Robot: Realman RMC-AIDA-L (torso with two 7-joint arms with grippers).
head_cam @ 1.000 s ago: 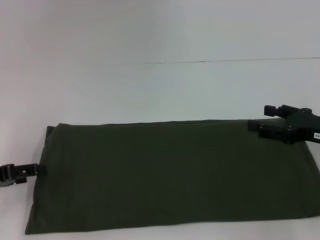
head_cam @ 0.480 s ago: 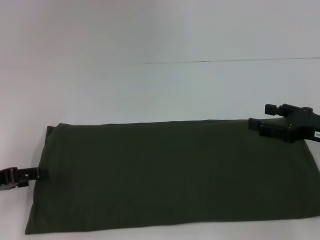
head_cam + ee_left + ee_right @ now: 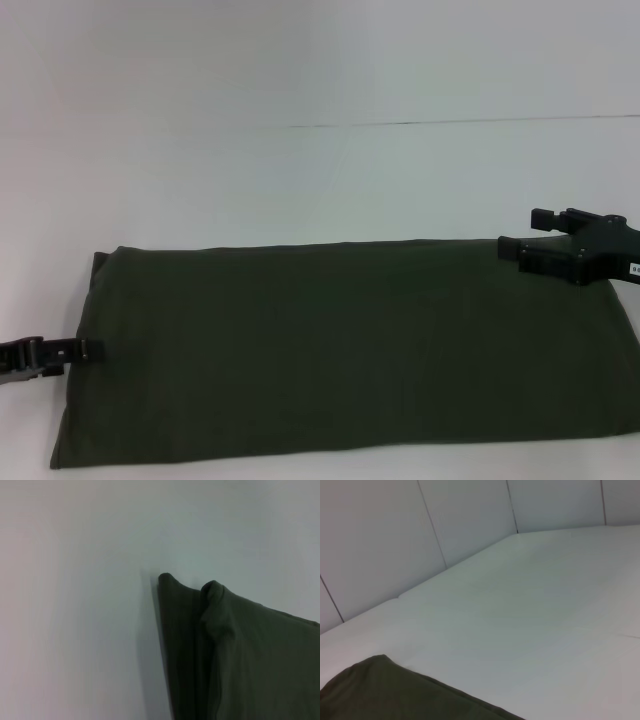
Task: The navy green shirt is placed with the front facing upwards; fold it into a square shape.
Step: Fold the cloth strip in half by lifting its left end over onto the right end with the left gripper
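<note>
The navy green shirt (image 3: 340, 350) lies flat on the white table (image 3: 300, 180) as a long folded rectangle, plain side up; no lettering or label shows. My left gripper (image 3: 80, 351) is low at the shirt's left edge, its tip touching the fabric. The left wrist view shows that end's far corner with stacked folded layers (image 3: 240, 650). My right gripper (image 3: 515, 231) is open at the shirt's far right corner, its lower finger over the fabric edge. The right wrist view shows a corner of the shirt (image 3: 395, 690) on the table.
The white table stretches far behind the shirt, with a thin seam line (image 3: 450, 122) across it. Pale wall panels (image 3: 420, 540) stand beyond the table. The shirt's near edge lies close to the table's front.
My left gripper has slid a little toward the near side along the shirt's left edge. The right gripper and the shirt have stayed put.
</note>
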